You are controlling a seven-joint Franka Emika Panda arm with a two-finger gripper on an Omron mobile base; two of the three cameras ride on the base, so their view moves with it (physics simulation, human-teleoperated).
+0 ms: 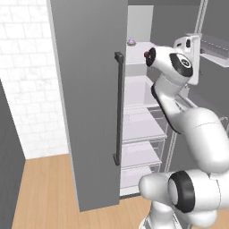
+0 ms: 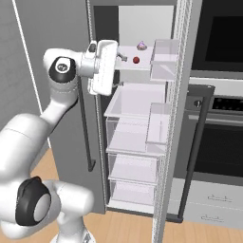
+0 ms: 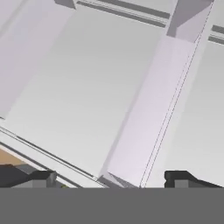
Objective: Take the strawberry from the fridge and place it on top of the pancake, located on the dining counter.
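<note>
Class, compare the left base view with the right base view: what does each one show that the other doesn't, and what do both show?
Left base view alone: the white brick wall.

Right base view alone: the steel wall oven beside the fridge.

Both: the open fridge with its white shelves, the strawberry on the upper shelf, a small purple-topped item behind it, and the wooden floor.

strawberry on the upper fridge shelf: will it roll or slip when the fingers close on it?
The strawberry looks small and roundish on a flat white shelf, so a nudge from one side would probably roll it. It seems far narrower than the wide-open gripper, so it is likely light; off-centre closing may squirt it out. The purple-topped item behind could get bumped.
</note>
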